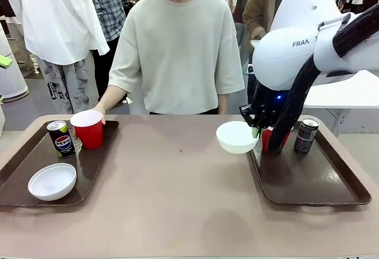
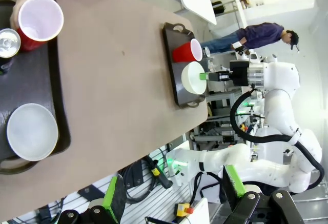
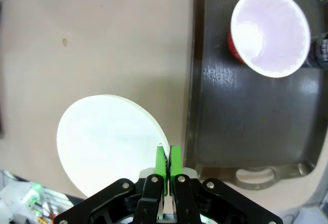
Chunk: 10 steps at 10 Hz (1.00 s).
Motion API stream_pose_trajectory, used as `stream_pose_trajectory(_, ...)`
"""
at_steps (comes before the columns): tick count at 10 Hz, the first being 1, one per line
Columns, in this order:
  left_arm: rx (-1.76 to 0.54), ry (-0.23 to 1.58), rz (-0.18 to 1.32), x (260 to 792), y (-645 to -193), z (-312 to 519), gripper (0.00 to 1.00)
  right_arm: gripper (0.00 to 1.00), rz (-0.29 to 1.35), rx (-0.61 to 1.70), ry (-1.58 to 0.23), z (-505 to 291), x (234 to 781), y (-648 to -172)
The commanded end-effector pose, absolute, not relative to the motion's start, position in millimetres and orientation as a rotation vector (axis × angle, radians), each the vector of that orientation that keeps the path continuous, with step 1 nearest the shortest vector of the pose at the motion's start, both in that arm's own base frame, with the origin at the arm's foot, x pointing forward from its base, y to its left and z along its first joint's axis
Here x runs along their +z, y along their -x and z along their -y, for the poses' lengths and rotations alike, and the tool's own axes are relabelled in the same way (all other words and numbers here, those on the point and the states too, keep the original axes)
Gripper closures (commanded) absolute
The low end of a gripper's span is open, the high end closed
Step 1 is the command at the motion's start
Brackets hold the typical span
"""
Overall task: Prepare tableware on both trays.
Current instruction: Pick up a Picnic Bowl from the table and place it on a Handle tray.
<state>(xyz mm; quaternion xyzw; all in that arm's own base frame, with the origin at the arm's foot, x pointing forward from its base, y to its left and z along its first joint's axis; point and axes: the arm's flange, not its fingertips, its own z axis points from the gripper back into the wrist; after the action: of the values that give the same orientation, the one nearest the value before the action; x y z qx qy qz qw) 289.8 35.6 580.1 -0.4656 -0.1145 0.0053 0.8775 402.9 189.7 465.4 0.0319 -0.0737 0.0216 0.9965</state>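
My right gripper [image 1: 256,130] [image 3: 167,158] is shut on the rim of a white bowl [image 1: 235,136] [image 3: 110,142], holding it over the left rim of the right tray [image 1: 314,182] [image 3: 246,121]. On that tray stand a red cup [image 3: 269,32], half hidden behind the gripper, and a dark can [image 1: 306,135]. The left tray [image 1: 23,170] [image 2: 31,80] carries a Pepsi can [image 1: 60,138] [image 2: 7,42], a white bowl [image 1: 52,181] [image 2: 32,131] and a red cup [image 1: 89,128] [image 2: 38,21] that the person's hand [image 1: 100,114] touches. My left gripper [image 2: 170,185] hangs open high above the table's left end.
The person stands at the far side of the tan table [image 1: 177,200], between the trays. Other people stand behind. A white table [image 1: 349,96] lies beyond the right arm. Cables and equipment [image 2: 154,167] sit off the near edge.
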Motion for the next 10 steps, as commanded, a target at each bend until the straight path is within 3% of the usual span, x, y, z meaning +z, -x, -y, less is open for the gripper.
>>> stream_pose_trajectory(1, 0.007, 0.987, 0.245, 582, -290, -36, 0.0, 0.96, 0.118, 0.056, -0.072, -167, 474, -391)
stream_pose_trajectory(7, 0.007, 0.987, 0.245, 582, -290, -36, 0.0, 0.96, 0.025, 0.006, -0.093, -79, 466, -365)
stream_pose_trajectory(8, 0.007, 0.987, 0.245, 582, -290, -36, 0.0, 0.96, 0.046, 0.047, 0.027, -73, 461, -364)
stream_pose_trajectory(10, 0.007, 0.987, 0.245, 582, -290, -36, 0.0, 0.96, 0.055, -0.015, -0.067, -89, 472, -368)
